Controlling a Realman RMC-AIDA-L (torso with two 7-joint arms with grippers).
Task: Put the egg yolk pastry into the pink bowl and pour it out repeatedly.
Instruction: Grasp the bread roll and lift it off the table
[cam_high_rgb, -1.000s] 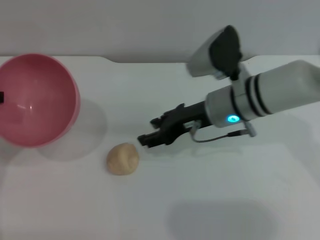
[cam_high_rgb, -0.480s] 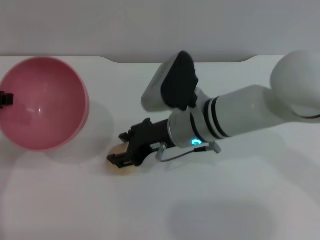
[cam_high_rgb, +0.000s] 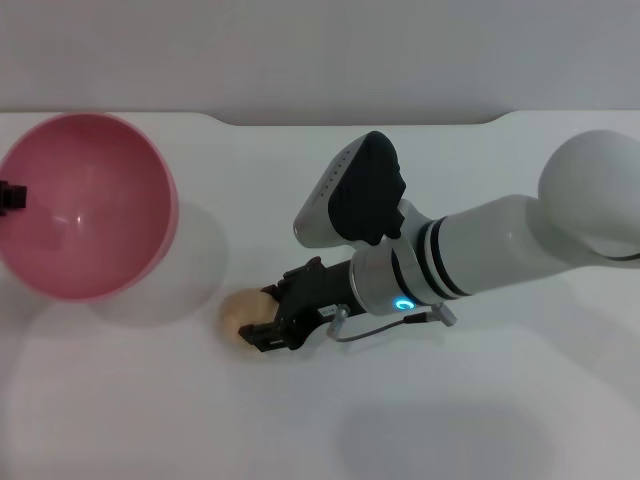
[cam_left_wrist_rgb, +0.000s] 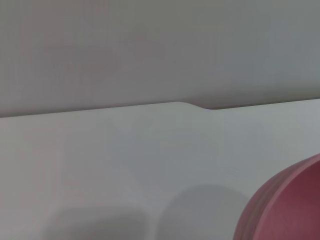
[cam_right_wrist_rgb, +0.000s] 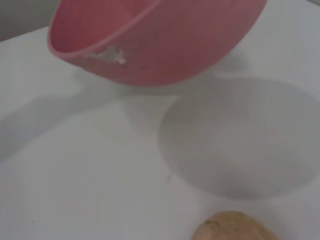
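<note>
We note the right gripper (cam_high_rgb: 262, 318) low on the table (cam_high_rgb: 420, 170), jaws apart and straddling the egg yolk pastry (cam_high_rgb: 240, 314) mid-table, apparently positioned for a grasp. The pink bowl (cam_high_rgb: 85, 205) is held tilted near the left edge by the left gripper (cam_high_rgb: 10, 196), whose jaws are shut on the rim, its mouth presented to receive the pastry.

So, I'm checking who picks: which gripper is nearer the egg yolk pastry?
Right. The right gripper is at the egg yolk pastry; the left gripper is at the pink bowl.

White table (cam_high_rgb: 150, 420) with matte top, notched far edge. Plain grey wall (cam_high_rgb: 300, 50) behind. Soft overhead light, diffuse shadows on tabletop.
</note>
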